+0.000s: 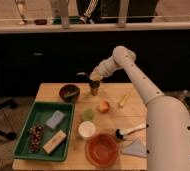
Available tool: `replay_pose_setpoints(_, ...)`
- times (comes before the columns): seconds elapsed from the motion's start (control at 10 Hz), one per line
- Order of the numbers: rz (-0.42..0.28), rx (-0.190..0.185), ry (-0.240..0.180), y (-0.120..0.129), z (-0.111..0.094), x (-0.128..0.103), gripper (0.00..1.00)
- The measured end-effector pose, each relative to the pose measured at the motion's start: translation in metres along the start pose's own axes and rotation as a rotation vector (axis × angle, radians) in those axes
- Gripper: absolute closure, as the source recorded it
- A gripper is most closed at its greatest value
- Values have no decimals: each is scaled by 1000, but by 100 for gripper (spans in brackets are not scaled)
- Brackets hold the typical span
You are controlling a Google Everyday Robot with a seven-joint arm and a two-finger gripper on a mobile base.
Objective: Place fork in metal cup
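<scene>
The metal cup (94, 88) stands upright at the far middle of the wooden table (48, 92). My gripper (94, 76) hovers just above its rim, at the end of the white arm that reaches in from the right. It is shut on the fork (83, 74), a thin silvery piece that sticks out to the left of the gripper, above the cup and clear of it. The fork's held end is hidden by the gripper.
A dark bowl (69, 92) sits left of the cup. In front are a fruit (104, 106), a yellowish object (123, 100), a pale green cup (88, 114), a white cup (86, 129), an orange bowl (102, 148), a brush (130, 131) and a green tray (25, 142).
</scene>
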Motion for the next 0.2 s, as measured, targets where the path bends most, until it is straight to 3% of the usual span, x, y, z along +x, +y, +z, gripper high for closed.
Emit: replay_pose_setpoints(0.2,8,-12,-45,1,0,0,96)
